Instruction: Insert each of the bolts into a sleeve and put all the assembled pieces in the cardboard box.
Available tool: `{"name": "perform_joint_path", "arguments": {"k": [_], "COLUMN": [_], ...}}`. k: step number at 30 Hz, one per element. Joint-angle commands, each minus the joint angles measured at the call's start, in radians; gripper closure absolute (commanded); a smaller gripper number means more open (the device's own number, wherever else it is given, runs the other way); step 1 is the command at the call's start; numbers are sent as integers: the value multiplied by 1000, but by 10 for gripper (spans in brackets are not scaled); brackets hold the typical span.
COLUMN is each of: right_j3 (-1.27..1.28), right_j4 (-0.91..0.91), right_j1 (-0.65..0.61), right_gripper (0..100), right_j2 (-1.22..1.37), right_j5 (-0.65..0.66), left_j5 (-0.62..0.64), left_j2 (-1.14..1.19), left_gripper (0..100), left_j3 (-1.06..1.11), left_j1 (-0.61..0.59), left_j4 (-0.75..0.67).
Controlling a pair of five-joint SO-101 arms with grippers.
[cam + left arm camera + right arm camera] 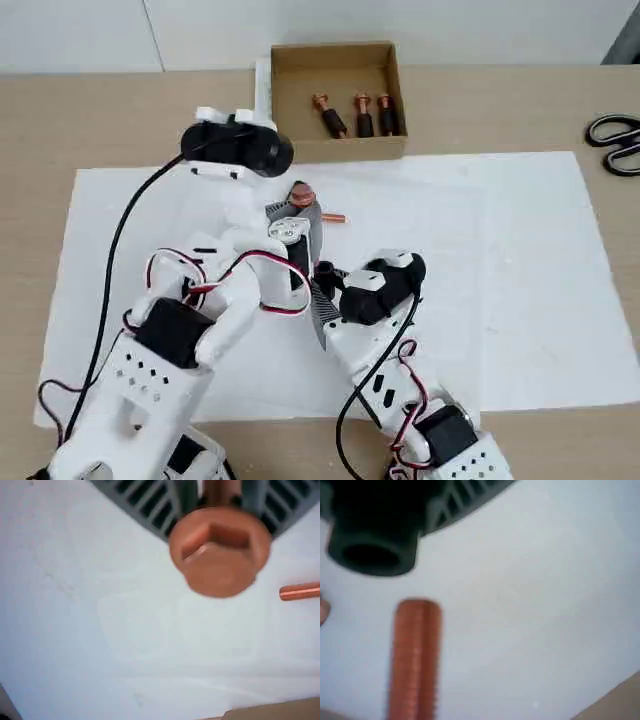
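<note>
Copper, which I judge stiff, weighty and slick along its threads, the bolt (pixel 220 550) is clamped below its head in my left claw (pixel 298 208) over the paper (pixel 520 260), facing the light black sleeve (pixel 372 535) pinched in my right claw (pixel 322 282).

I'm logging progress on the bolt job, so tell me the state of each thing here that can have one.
left gripper: shut on the held bolt.
held bolt: bare, gripped by its shaft.
right gripper: shut on the sleeve.
sleeve: bore empty.
loose bolt: bare, lying on the paper.
cardboard box: open, holds three assembled pieces.
scissors: open or shut, cannot tell.
</note>
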Motion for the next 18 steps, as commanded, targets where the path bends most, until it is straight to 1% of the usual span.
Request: {"name": "perform_joint_path", "arguments": {"k": [1,8,13,18], "right_j3": [8,8,8,8], "right_j4": [4,4,4,4], "right_j1": [-2,-4,-4,-4], "right_gripper": [995,995,995,995], "right_j2": [-16,-16,-16,-16], "right_j5": [-6,-6,-6,-6], "left_j5": [3,3,6,6], "left_j2": [8,38,40,41], "left_gripper": [994,994,994,994], "left_j3": [-64,-65,-64,-62], "left_j1": [3,5,52,58], "left_j4": [-48,-48,-48,-55]}}
